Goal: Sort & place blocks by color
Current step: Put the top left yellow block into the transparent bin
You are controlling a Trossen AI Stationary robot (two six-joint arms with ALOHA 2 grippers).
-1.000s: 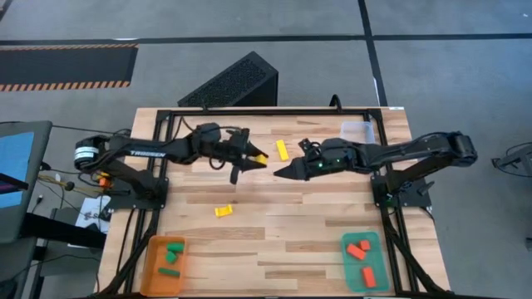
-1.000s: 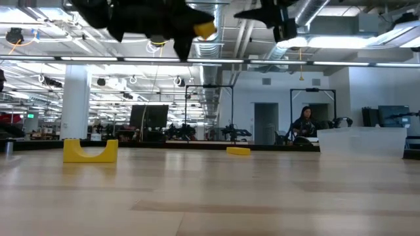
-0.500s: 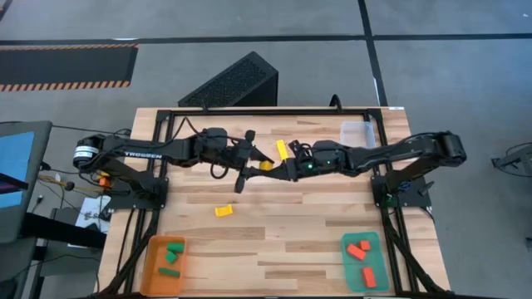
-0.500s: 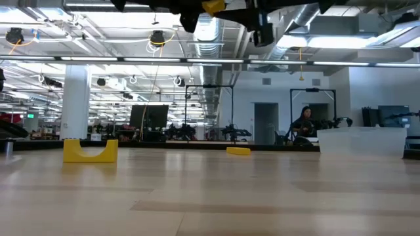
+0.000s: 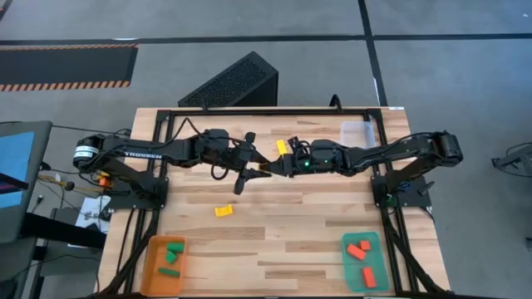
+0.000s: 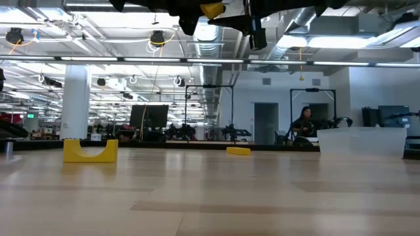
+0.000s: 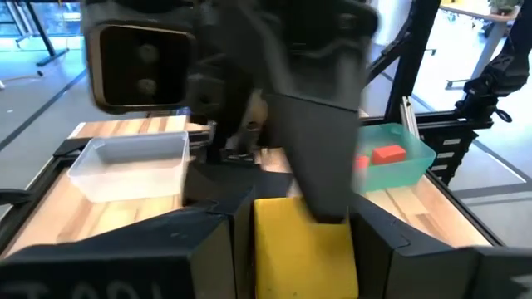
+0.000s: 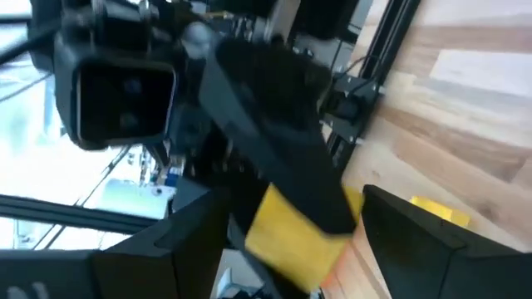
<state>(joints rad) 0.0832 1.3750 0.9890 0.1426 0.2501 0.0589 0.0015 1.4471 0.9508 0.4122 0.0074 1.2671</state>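
My left gripper (image 5: 256, 168) is shut on a yellow block (image 5: 265, 167) and holds it high above the middle of the table. The block also shows in the left wrist view (image 7: 303, 249) and at the top of the low view (image 6: 212, 9). My right gripper (image 5: 276, 166) is open, tip to tip with the left one, and its fingers (image 8: 416, 241) stand on either side of the same block (image 8: 291, 232). I cannot tell whether they touch it. A yellow bar (image 5: 282, 149) and a yellow arch block (image 5: 223, 211) lie on the table. My left gripper pinches the yellow block's two opposite sides (image 7: 262, 249) between its two fingers. The fingers come level from the table's left side. The block is lifted well clear of the table, and its free end points at my right gripper.
An orange tray (image 5: 154, 274) with green blocks stands at the near left. A teal tray (image 5: 347, 267) with red blocks stands at the near right. A clear tray (image 5: 357, 131) stands at the far right. A person sits in the room behind the table (image 6: 305, 124).
My left gripper has carried the yellow block up and a little toward the table's near side. My right gripper has gone toward the table's left until its open fingers stand around the block's free end.
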